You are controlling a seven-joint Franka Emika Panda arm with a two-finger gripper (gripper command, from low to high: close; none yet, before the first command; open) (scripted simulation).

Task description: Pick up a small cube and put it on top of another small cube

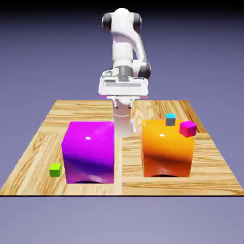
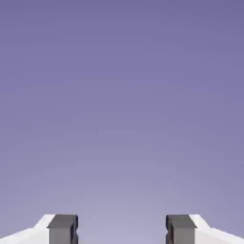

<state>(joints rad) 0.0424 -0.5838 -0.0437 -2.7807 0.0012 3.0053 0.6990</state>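
I have the pincer (image 2: 122,231) standing well open with nothing between its fingertips (image 2: 63,228) — the hand view shows only the plain blue-violet backdrop past the two grey tips. In the exterior view the white arm (image 1: 125,52) is folded up at the far edge of the table (image 1: 28,164), its hand held above the wood near the far middle, well apart from every cube. The lime-green small cube (image 1: 55,169) sits on the table at the exterior view's near left, just beside the lower left corner of the big glossy magenta cube (image 1: 89,151), and I cannot tell whether the two touch. To the exterior view's right, across a narrow strip of bare wood, stands the big glossy orange cube (image 1: 167,148). The small cyan cube (image 1: 170,119) shows at the orange cube's far top edge and the small magenta cube (image 1: 188,128) at its upper right corner — whether they rest on it or lie on the table behind it I cannot make out from here.
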